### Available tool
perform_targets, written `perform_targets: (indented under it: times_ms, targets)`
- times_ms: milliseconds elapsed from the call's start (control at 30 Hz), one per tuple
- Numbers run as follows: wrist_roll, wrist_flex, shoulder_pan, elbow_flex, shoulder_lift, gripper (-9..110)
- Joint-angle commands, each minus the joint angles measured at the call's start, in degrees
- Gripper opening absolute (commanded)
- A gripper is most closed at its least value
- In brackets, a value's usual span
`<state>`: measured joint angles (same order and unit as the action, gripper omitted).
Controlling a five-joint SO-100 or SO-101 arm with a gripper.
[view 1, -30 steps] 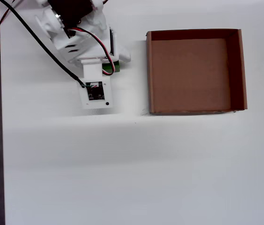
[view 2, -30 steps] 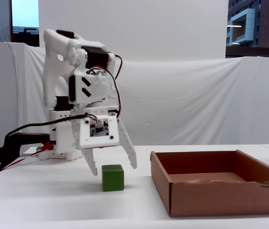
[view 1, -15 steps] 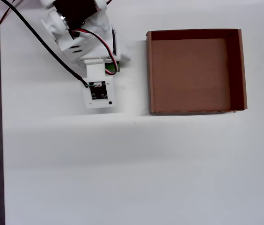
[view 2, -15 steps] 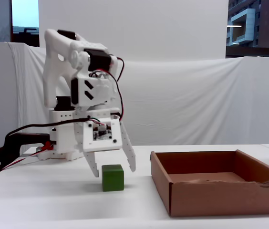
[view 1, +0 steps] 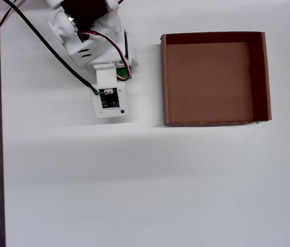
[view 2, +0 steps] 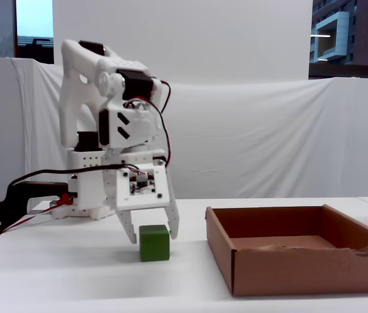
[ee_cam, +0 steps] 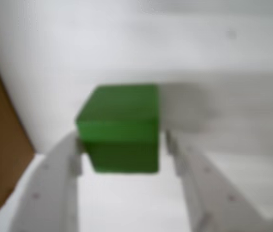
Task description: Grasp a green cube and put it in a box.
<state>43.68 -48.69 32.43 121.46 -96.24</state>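
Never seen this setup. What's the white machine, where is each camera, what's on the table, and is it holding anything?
It is a small white robot arm with a two-finger claw. One picture comes from a camera on the wrist, looking down past the fingers; one looks straight down from above; one stands at table height to the side. On the white table are a green cube and a shallow, open, empty cardboard box. Nothing is lifted yet: the cube sits on the table between the open fingers. The wrist view shows a gap on one side; the other side looks close to touching, but the blur leaves it unclear.
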Motion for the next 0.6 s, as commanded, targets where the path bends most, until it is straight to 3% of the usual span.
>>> perform_targets:
  times_ms: [0, 567]
  targets:
    - [-0.26, 0.79, 0.53, 0.18, -0.62, 21]
    - [-0.35, 0.70, 0.62, 0.53, -1.41, 18]
